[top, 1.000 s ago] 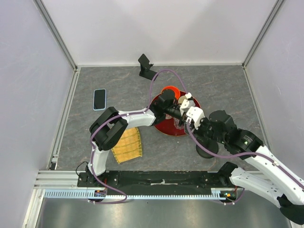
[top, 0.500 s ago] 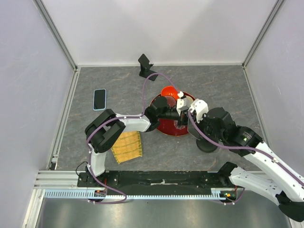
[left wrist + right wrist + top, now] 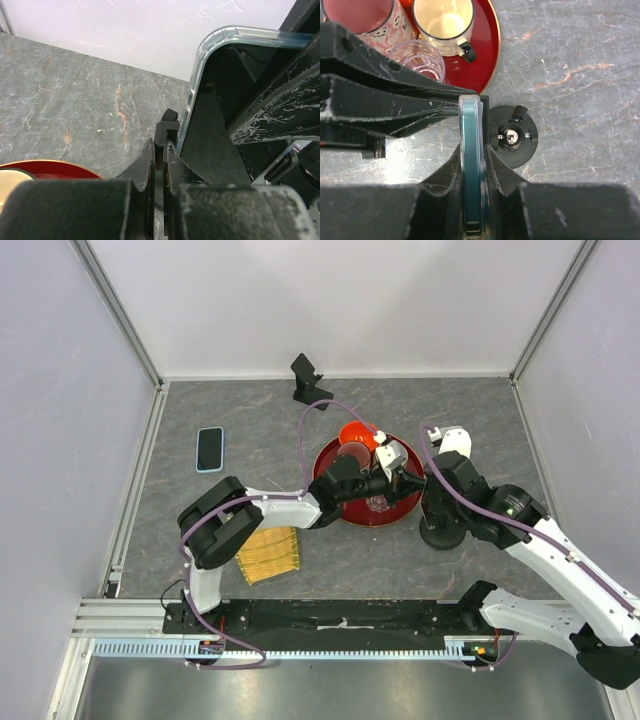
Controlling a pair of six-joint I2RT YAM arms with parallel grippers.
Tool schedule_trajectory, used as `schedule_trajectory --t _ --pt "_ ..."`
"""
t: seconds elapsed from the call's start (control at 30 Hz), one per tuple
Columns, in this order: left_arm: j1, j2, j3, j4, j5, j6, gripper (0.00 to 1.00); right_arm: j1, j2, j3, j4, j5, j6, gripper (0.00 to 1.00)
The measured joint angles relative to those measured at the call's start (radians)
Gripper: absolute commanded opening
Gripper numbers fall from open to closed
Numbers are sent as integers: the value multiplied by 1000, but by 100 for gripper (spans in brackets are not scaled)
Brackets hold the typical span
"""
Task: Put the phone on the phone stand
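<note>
Since the earlier overhead frame, the right arm's wrist has swung from above the tray toward centre right, and the left gripper has shifted slightly toward the back. The grey stone-patterned table [image 3: 250, 420] fills the middle of the overhead view. The red tray [image 3: 398, 508] lies at centre, and a yellow mat [image 3: 268, 552] lies at lower left. The right gripper [image 3: 472, 160] is clamped on the phone [image 3: 470, 130], teal in a clear case. It grips the phone edge-on across its faces, probably so that it can be lowered upright into a cradle. The left gripper [image 3: 159, 150] is pinched closed on a small black piece, just beside the phone; contact cannot be judged. A second phone [image 3: 210, 448] lies flat at upper left, well apart. The folding black phone stand [image 3: 308, 380] sits at top centre against the back wall, still unloaded. A round black disc [image 3: 525, 145] with a metal centre lies directly below the held phone; it may be another stand's base. On the tray stand a pink glass [image 3: 360, 15], a cream mug [image 3: 442, 17] and a clear glass [image 3: 417, 57]. No brand or writing is legible.
</note>
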Motion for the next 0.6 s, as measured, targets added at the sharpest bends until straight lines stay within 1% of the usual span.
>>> schedule_trajectory --t 0.13,0.3,0.47,0.6 --pt "-29 -20 6 -34 -92 0 2 19 25 42 -63 68 111 0" --pt "-58 -37 7 -60 -156 8 2 73 61 78 -148 170 264 0" --pt "-79 -43 2 -80 -245 42 2 85 100 80 -162 230 367 0" --pt "-90 -46 -3 -79 -293 50 2 86 106 71 -155 251 419 0"
